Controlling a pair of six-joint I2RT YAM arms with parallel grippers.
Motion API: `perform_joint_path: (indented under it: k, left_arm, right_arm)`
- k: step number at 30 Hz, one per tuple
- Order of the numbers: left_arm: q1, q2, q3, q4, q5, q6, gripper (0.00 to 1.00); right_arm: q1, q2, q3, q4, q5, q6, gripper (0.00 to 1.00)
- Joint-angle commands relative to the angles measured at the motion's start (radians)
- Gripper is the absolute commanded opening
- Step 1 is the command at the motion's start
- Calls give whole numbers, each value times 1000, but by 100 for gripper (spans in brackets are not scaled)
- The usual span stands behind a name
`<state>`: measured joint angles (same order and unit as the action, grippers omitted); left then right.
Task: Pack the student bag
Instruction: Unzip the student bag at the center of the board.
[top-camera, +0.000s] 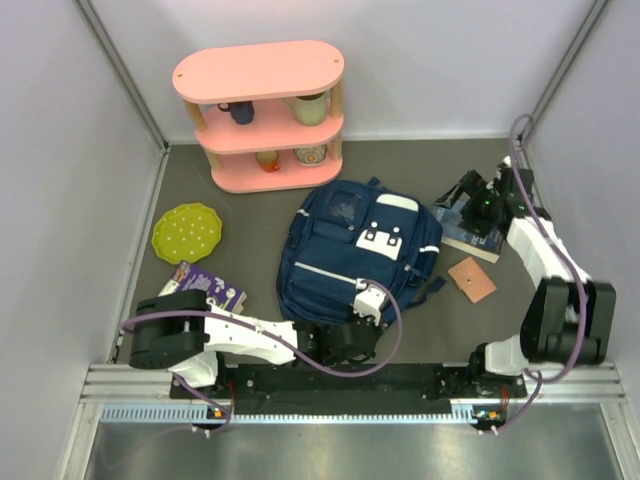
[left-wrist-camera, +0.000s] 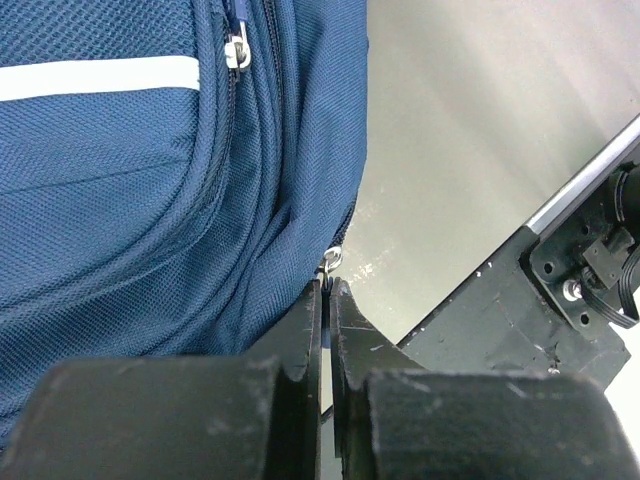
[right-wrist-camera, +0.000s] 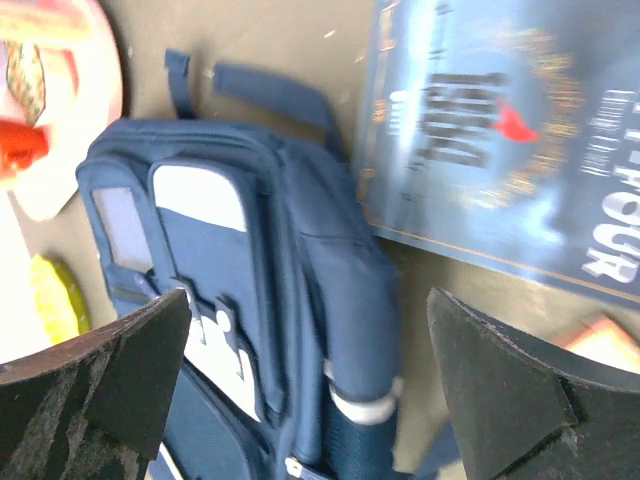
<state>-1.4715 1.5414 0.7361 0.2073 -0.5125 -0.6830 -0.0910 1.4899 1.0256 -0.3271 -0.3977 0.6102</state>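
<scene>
**Op A:** How is the left arm (top-camera: 240, 335) sitting?

**Op B:** I'm seeing it lying low along the near edge of the table (top-camera: 255, 222). It's reaching from its base on the left toward the centre, and the wrist is turning up to the near end of the student bag (top-camera: 340, 255). The left gripper (left-wrist-camera: 327, 285) is pressing in at the bag's lower side seam. Its jaws are drawn almost together and are pinching a small metal zipper pull (left-wrist-camera: 331, 260) right at the tips.

**Op A:** And the bag itself?

**Op B:** It's lying flat in the middle of the table, front side up. The white patch is facing the camera and the straps are trailing off to the right.

**Op A:** What's the right side doing?

**Op B:** I'm watching the right arm (top-camera: 545, 260) folding up from its base and bending back toward the far right. Its wrist is tilting down over a blue book (right-wrist-camera: 500, 130) that is lying just beside the bag. The right gripper (right-wrist-camera: 310, 385) is hanging above them with its jaws spread wide and gripping nothing. In its wrist view the bag is showing between the two fingers (right-wrist-camera: 130, 365).
</scene>
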Motion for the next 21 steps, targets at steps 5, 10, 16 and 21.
perform_joint_path:
  k: [5, 10, 16, 21]
  left_arm:
    - [30, -30, 25, 32, -20, -64, 0]
    - [37, -20, 55, 44, -12, -18, 0]
    - [42, -17, 75, 44, -1, -3, 0]
    - [42, -18, 66, 66, 9, 2, 0]
  right_arm:
    - [-70, -408, -260, -27, -34, 15, 98]
    - [118, -574, -441, -64, -40, 78, 94]
    - [143, -845, -642, -121, -69, 200, 83]
    - [163, -905, -691, -119, -110, 247, 72]
